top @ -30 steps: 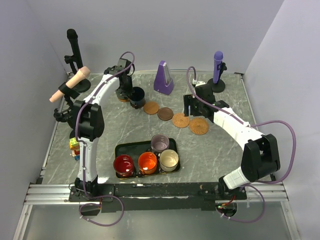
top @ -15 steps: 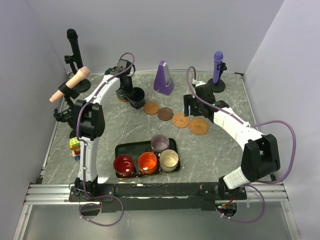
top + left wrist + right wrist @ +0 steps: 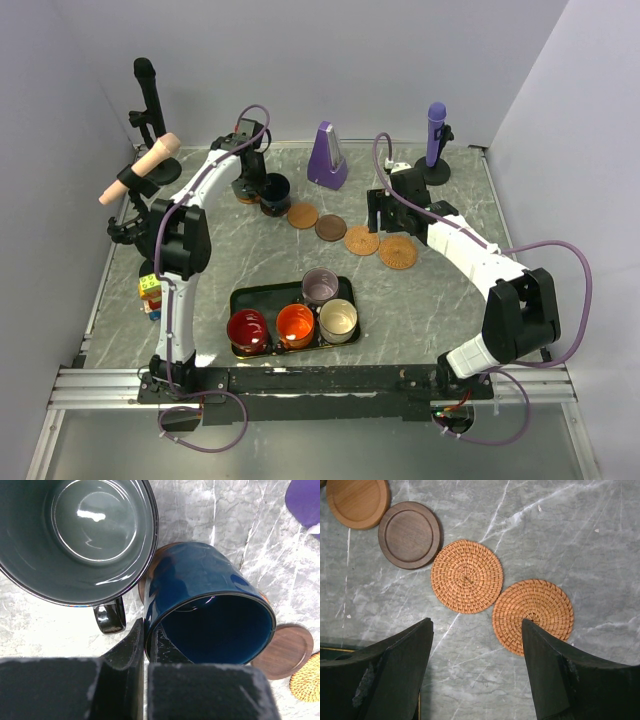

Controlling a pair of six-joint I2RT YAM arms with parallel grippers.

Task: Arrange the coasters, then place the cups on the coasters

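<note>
In the top view, the left end effector is at about 11 o'clock on the tabletop. Its jaws are pressed together, pinching the rim of the navy blue cup. A brown coaster edge shows under this cup. In the left wrist view, the dark green-grey cup stands just beside it at 10 o'clock.

From the navy cup, four bare coasters run toward 4 o'clock: light wood, dark wood, and two woven ones. The right end effector hangs over the woven pair, jaws spread and holding nothing.

At 6 o'clock, the black tray carries the lilac, red, orange and cream cups.
</note>
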